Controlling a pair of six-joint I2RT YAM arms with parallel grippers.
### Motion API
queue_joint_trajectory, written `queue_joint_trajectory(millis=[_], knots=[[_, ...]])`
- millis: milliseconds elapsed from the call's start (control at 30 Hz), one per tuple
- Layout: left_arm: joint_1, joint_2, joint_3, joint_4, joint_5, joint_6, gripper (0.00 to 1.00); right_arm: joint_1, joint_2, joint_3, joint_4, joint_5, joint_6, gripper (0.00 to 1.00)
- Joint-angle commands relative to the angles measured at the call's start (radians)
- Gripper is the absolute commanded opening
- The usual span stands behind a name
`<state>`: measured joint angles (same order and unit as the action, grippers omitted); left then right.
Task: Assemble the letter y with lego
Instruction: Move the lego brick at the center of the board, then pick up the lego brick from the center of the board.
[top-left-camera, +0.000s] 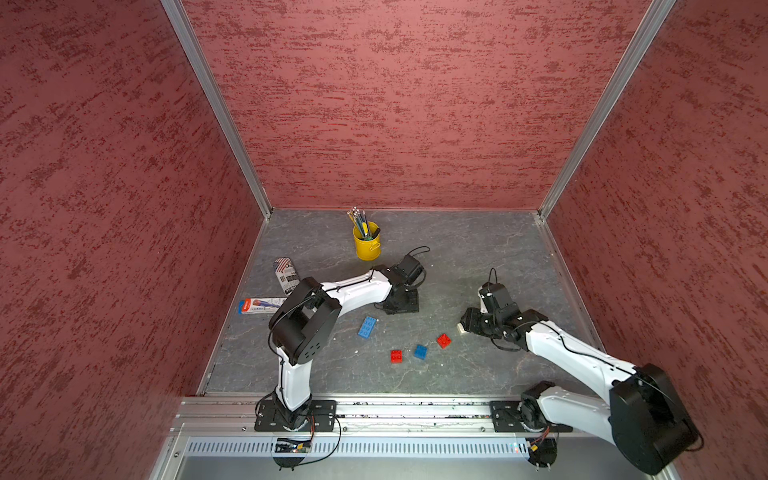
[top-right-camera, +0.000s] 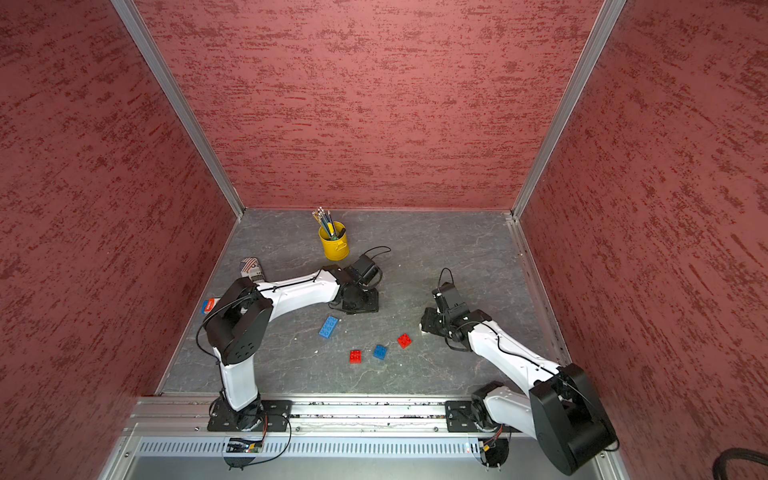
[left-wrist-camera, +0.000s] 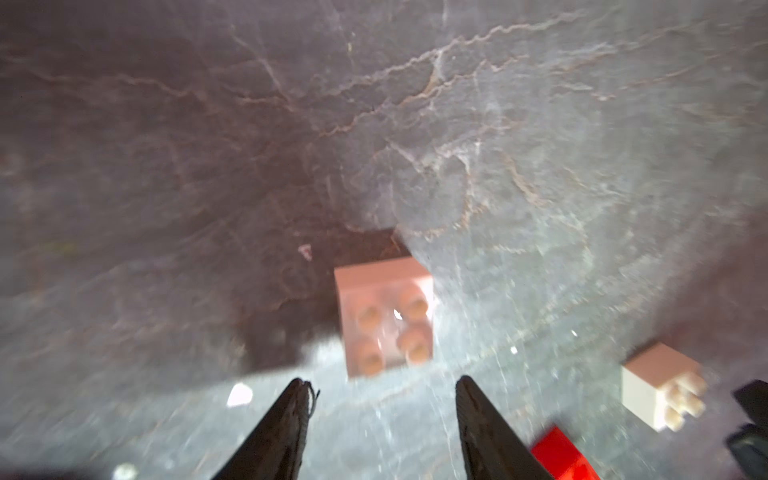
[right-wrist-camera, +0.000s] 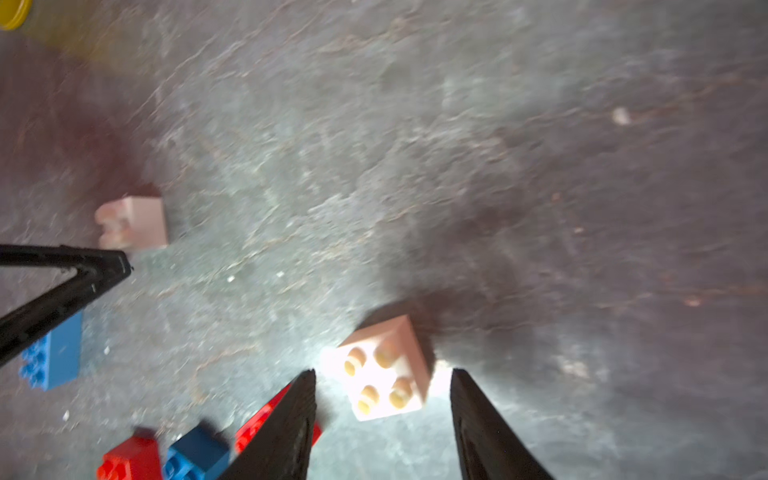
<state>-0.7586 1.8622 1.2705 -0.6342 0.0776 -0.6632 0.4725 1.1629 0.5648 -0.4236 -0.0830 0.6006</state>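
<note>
Claws both apart, empty: left claw (left-wrist-camera: 381, 379) short of a white brick (left-wrist-camera: 384, 316), right claw (right-wrist-camera: 382, 370) flanking a second white brick (right-wrist-camera: 384, 365)

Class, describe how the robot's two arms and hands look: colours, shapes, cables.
Both the left arm and the right arm have smooth white shells between bulky black joints, with thin black cables running along them. The left hand and the right hand each end in two slim, black, tapering fingers.

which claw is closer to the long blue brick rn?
Left. The left claw is just beyond the long blue brick, toward the back wall; the right claw sits farther off, past a red square.
</note>
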Motion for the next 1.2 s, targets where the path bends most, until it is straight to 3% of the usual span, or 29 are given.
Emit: queue_joint_trajectory(millis=[0,200,533,1167], knots=[[0.0,-0.107,-0.042,-0.004,0.007,0.019,0.6,0.063,0.0,0.071,-0.049,-0.001,-0.039,0.54],[0.047,-0.236,-0.183,0.026,0.016,0.013,0.61,0.174,0.08,0.113,-0.064,-0.022,-0.068,0.57],[0.129,-0.233,-0.226,0.032,0.029,0.022,0.6,0.303,0.265,0.184,-0.101,0.029,-0.102,0.57],[0.135,-0.1,-0.164,0.009,0.039,0.053,0.59,0.394,0.387,0.28,-0.181,0.14,-0.085,0.35]])
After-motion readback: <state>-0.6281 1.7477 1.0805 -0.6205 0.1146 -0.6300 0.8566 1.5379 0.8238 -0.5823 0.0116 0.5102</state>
